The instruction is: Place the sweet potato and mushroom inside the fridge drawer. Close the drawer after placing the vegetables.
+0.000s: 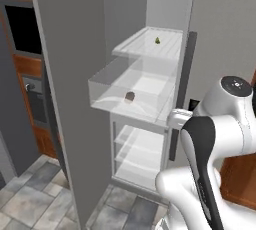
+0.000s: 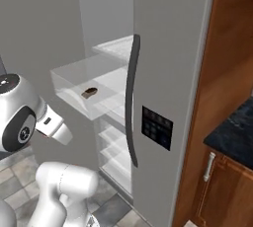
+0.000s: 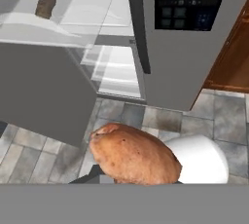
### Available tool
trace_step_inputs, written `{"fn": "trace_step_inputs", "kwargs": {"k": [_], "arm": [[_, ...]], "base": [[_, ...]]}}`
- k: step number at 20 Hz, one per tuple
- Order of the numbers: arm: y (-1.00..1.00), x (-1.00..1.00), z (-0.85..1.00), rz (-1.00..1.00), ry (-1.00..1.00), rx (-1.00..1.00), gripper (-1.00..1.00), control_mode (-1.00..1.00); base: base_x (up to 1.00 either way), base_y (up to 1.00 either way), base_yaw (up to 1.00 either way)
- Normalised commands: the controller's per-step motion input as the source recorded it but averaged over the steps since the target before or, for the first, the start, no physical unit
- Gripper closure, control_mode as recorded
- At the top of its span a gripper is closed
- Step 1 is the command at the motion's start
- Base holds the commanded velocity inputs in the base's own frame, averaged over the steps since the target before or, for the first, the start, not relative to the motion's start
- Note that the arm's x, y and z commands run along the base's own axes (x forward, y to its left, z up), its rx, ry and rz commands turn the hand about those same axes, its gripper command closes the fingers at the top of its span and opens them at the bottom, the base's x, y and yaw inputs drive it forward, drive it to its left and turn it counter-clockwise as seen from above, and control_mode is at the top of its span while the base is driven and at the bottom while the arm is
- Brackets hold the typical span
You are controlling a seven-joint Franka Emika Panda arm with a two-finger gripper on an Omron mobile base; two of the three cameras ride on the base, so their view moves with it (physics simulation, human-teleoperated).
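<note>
One small brown mushroom (image 1: 129, 96) lay inside the fridge drawer (image 1: 107, 91), which stood pulled out from the open fridge (image 1: 165, 74). Above the drawer, a small green item (image 1: 157, 40) sat on a white ribbed shelf (image 1: 137, 46). Below the drawer, the hand view showed the sweet potato (image 3: 133, 155) held close at the gripper (image 3: 127, 181), fingers hidden behind it, over the tiled floor (image 3: 214, 116).

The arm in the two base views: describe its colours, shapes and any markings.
The arm is glossy white with rounded, tube-like links. A wide black band runs along one link, and a joint is topped by a dark round cap with small pale marks. In the right base view a joint shows a dark disc face with a white ring, and a short white tapered link carries a small dark mark. No loose cables show.
</note>
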Motion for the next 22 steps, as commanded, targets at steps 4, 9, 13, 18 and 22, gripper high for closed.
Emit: {"fn": "trace_step_inputs", "kwargs": {"k": [4,9,13,18,22], "arm": [[0.0,0.0,0.0,0.0,0.0,0.0,1.0,1.0],[0.0,0.0,0.0,0.0,0.0,0.0,1.0,1.0],[0.0,0.0,0.0,0.0,0.0,0.0,1.0,1.0],[0.0,0.0,0.0,0.0,0.0,0.0,1.0,1.0],[0.0,0.0,0.0,0.0,0.0,0.0,1.0,1.0]], "base": [[0.21,0.29,0.05],[0.43,0.37,0.02],[0.44,0.41,0.02],[0.57,0.21,0.02],[0.43,0.0,0.01]]}}
